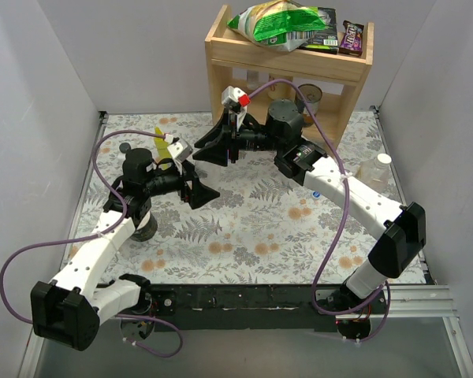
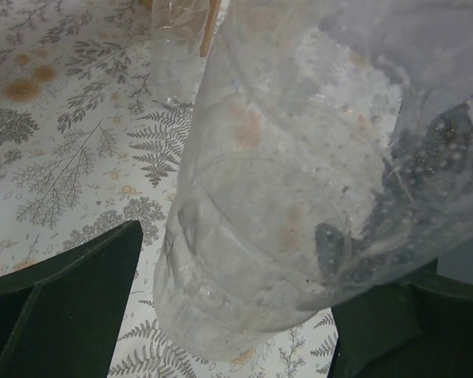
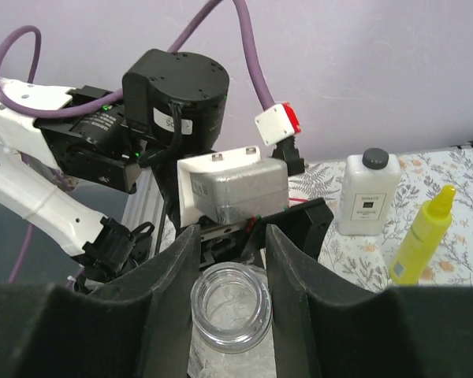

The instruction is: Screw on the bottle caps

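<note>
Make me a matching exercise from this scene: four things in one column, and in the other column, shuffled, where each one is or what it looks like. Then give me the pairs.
Things
1. yellow squeeze bottle
2. snack bags
3. uncapped clear bottle
4. white bottle

Descriptions
A. on top of the wooden shelf
B. wears a black cap
C. between the right fingers
D. has a pointed nozzle

Pairs: 1-D, 2-A, 3-C, 4-B
</note>
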`<action>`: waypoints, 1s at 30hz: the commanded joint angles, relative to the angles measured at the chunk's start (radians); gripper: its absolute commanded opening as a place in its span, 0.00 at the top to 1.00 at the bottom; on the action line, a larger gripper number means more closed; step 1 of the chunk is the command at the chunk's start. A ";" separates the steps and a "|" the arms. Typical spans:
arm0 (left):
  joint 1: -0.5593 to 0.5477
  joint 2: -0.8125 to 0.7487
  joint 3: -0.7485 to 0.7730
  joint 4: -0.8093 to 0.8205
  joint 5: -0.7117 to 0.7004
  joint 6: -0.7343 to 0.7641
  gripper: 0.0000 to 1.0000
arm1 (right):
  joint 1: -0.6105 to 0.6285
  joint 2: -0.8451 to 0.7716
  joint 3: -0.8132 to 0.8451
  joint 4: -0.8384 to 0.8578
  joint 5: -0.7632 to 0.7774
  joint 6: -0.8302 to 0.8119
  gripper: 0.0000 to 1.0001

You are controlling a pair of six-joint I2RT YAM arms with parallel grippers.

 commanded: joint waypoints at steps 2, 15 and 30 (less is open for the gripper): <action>-0.007 0.000 -0.003 0.027 0.056 0.030 0.14 | 0.005 -0.001 0.001 0.107 -0.024 0.030 0.99; 0.006 -0.048 -0.045 0.115 0.103 -0.003 0.57 | -0.009 -0.015 0.085 -0.197 0.074 -0.140 0.35; 0.009 -0.092 -0.182 0.256 0.091 -0.043 1.00 | -0.492 -0.443 -0.267 -1.057 0.178 -0.988 0.12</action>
